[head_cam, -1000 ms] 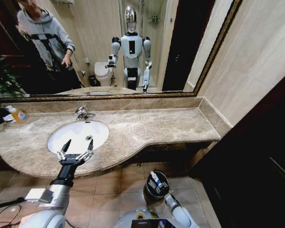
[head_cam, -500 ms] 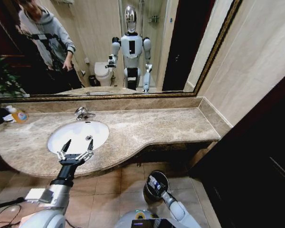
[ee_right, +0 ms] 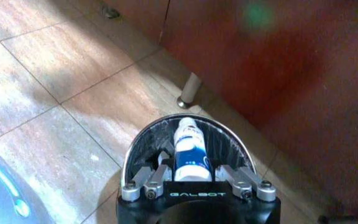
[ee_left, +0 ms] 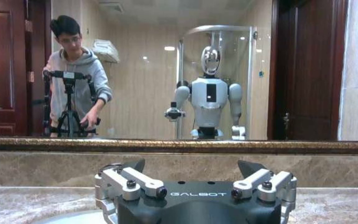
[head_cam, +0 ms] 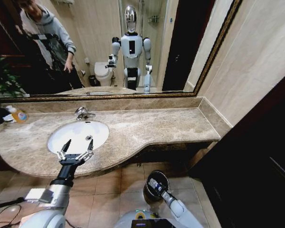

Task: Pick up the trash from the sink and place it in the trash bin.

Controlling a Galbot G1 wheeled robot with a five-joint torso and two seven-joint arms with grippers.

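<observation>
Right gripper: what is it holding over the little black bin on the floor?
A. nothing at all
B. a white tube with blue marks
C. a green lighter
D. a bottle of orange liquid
B. In the right wrist view the right gripper has its fingers closed around a white tube with blue marks, held just above the open trash bin.

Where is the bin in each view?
Head view: bin on the floor tiles, below the counter edge, lower centre.
Right wrist view: bin just beyond the right gripper.
Left wrist view: faces the mirror, away from the floor.
Shared landmark: the tube the right gripper holds at the bin's opening.
</observation>
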